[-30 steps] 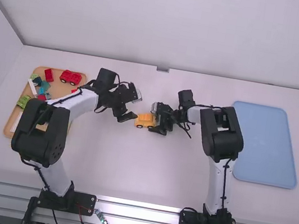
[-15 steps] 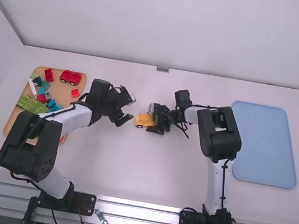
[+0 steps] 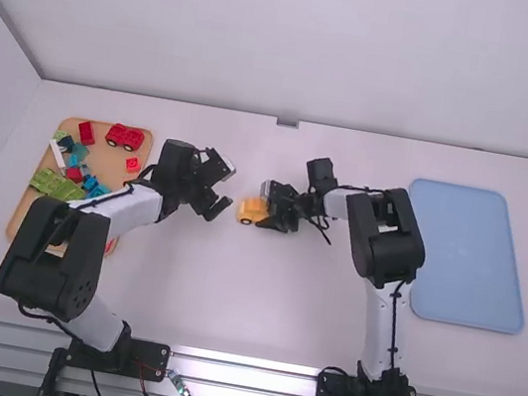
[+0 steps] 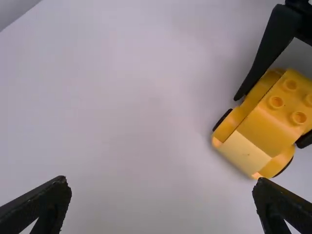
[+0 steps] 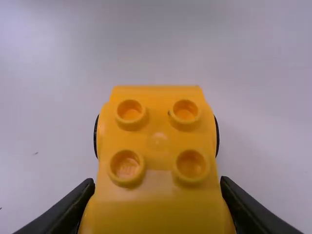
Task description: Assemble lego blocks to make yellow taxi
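Right claw (image 5: 158, 182) closed on yellow brick car (image 3: 251, 212) | left claw (image 4: 163, 181) spread wide, empty, nearby | car lies lengthwise between them

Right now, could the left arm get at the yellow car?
Probably yes, at the near end: the left arm has its jaws open close to the car, with nothing between. The sides look harder, as the right arm has its jaws closed on them.

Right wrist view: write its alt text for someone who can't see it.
A yellow toy car with four round studs on top sits between the two black fingers of the right gripper, one at each side. Dark wheels peek out beyond its sides, above a white table.
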Tool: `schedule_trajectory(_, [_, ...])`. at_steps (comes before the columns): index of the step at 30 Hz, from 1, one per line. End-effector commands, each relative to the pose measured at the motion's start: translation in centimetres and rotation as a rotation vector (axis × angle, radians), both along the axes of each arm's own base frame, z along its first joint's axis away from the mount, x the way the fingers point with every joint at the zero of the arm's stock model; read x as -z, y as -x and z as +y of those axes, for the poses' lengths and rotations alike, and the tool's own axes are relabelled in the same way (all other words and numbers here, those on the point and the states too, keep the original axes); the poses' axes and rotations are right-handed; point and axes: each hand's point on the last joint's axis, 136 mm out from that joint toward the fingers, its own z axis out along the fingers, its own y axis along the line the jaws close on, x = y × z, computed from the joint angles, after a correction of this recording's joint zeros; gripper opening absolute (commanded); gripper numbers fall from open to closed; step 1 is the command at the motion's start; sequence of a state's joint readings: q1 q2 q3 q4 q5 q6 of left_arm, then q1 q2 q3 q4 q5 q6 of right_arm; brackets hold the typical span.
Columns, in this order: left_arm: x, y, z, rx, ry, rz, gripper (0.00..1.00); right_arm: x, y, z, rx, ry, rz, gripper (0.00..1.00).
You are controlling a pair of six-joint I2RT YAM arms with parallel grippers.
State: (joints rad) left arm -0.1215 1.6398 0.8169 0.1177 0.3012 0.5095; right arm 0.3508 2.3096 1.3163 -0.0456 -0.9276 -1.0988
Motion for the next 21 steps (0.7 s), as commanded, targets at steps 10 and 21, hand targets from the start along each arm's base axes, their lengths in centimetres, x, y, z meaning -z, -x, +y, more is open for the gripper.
schedule_trajectory(10, [-0.4,0.1,0.2,-0.039,0.031,0.008,0.99,-3.4,-3.3,-2.2,0.164,-0.038,0.08,0.44])
schedule_trajectory(21, [-0.9,-0.4,0.1,-0.106,0.102,0.003,0.99,-10.4,-7.0,-10.6,0.496,0.029,0.131,0.26])
